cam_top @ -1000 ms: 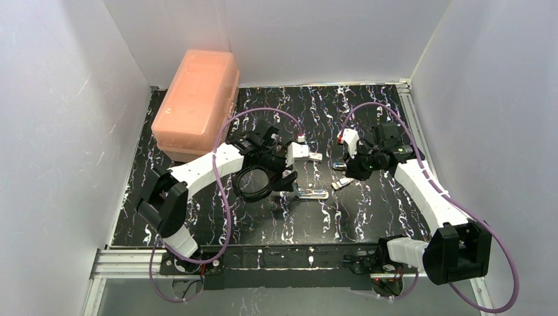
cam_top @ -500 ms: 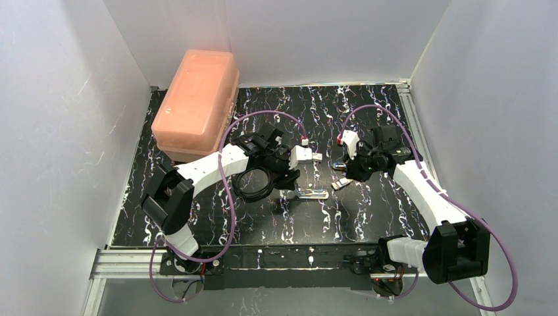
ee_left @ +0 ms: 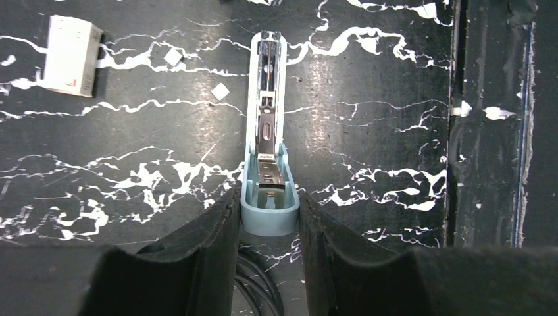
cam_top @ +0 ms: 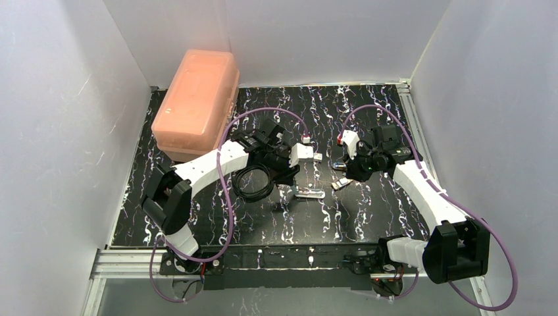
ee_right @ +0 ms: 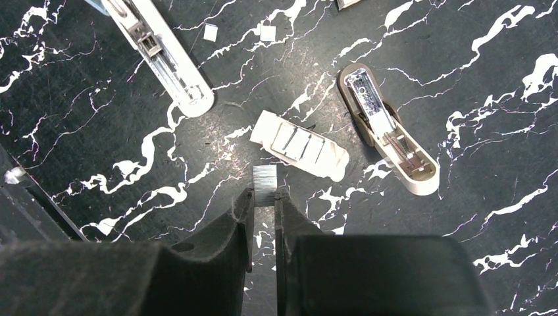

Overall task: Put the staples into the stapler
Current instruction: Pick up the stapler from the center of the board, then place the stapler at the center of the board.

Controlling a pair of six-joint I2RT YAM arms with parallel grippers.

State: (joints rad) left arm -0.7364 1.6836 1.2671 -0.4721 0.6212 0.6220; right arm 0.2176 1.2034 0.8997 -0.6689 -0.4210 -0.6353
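My left tool (ee_left: 268, 212) was closed to a narrow gap on the rounded near end of the stapler (ee_left: 268, 141), with a finger against each blue side. The stapler lay flat on the surface (ee_left: 395, 99), hinged open, and its silver channel (ee_left: 266, 72) faced up with no strip that I could see in it.

My right tool (ee_right: 264, 197) was pinched nearly shut on the staples (ee_right: 265, 179), a short silvery strip sticking out past the fingertips. It hung just beside the tan sleeve (ee_right: 301, 146), which held more strips. The open end of the stapler was well apart from it, toward the upper left of that wrist view.

By my reckoning the opening, bracing and picking were done. I had yet to carry the strip across, line it up with the channel, seat it and close the stapler.
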